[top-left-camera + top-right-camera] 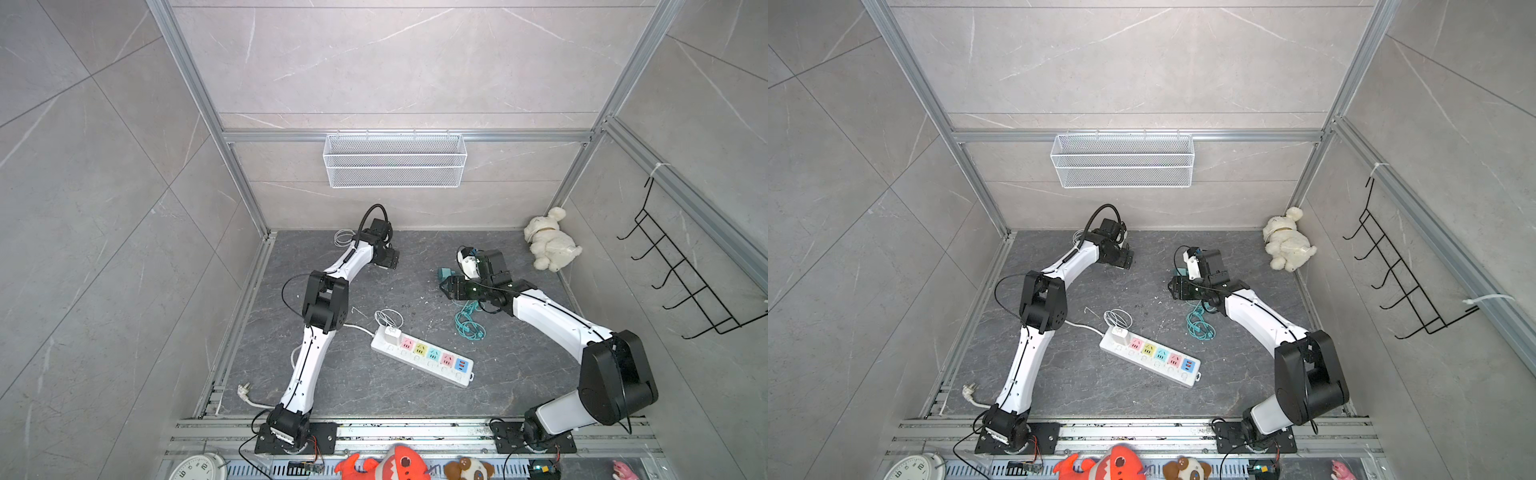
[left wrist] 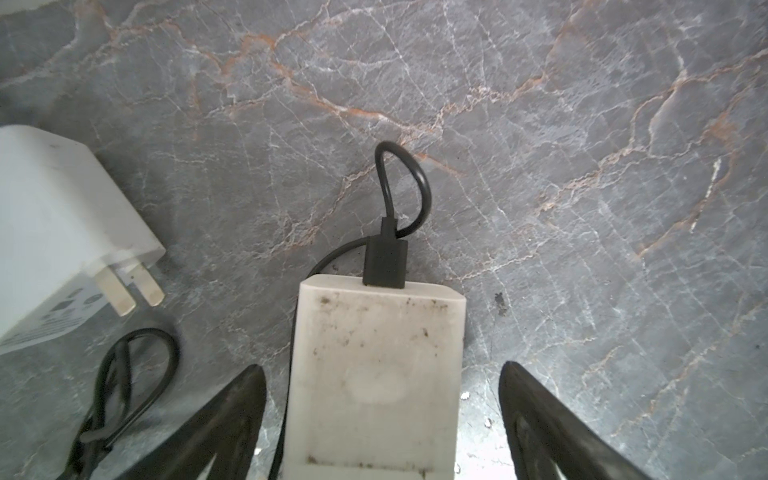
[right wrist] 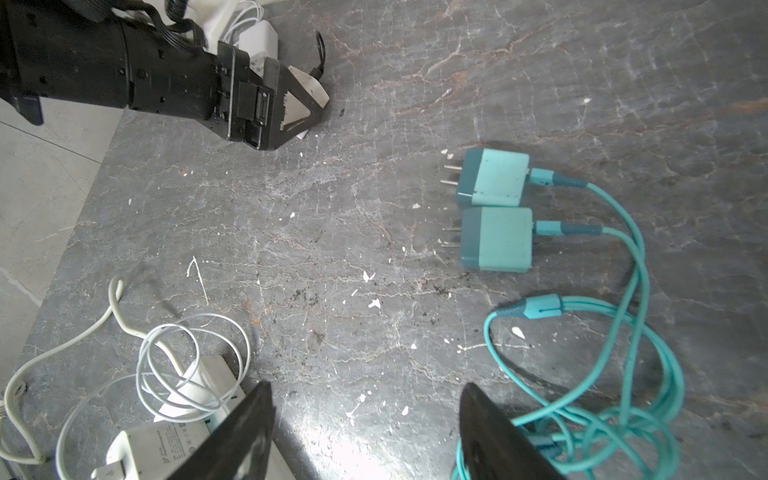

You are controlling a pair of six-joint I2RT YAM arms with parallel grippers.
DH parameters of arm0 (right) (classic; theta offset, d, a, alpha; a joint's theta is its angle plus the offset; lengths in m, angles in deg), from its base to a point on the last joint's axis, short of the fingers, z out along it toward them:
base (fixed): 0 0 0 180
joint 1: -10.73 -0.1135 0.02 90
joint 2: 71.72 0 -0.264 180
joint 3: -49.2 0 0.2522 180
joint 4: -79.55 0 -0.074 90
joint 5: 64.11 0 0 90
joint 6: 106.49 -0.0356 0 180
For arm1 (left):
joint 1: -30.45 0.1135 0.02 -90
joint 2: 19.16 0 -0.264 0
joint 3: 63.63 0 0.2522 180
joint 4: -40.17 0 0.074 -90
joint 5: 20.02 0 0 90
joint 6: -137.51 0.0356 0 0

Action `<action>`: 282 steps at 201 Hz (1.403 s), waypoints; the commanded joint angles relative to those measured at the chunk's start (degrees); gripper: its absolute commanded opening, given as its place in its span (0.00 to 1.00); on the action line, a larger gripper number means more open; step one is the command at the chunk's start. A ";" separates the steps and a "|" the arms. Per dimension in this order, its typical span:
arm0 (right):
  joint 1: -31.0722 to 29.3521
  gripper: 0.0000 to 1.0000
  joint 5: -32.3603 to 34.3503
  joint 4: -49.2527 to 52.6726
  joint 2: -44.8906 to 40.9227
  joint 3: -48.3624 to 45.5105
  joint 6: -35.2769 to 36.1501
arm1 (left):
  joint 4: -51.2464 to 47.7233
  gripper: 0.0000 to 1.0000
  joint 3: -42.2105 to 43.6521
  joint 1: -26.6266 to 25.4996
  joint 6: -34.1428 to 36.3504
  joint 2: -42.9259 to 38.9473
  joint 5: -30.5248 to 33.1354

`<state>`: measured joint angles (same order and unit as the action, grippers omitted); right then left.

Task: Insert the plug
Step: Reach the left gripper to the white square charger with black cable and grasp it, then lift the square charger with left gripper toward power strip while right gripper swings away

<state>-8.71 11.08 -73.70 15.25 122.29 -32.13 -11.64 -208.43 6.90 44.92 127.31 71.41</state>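
In both top views I've got the power strip [image 1: 422, 359] [image 1: 1150, 359] mid-floor with one white adapter [image 1: 391, 334] plugged into its end, and both arms reach well beyond it. Left wrist: left gripper [image 2: 382, 368] is spread wide, the grubby white plug [image 2: 374, 332] lying between the jaws with gaps either side, and a spare charger [image 2: 62, 232] nearby. Right wrist: right gripper [image 3: 366, 388] hangs open over bare floor, two teal chargers [image 3: 496, 245] just ahead, apart from the strip.
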 commanded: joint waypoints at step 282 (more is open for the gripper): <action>3.34 0.72 -1.81 6.06 -4.20 1.95 -4.61 | 43.13 0.44 45.95 -7.99 1.17 -38.24 -0.36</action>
<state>-6.28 9.55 -71.34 13.24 122.97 -34.05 15.23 -167.65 0.26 45.03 94.75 71.37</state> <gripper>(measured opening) 0.716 0.594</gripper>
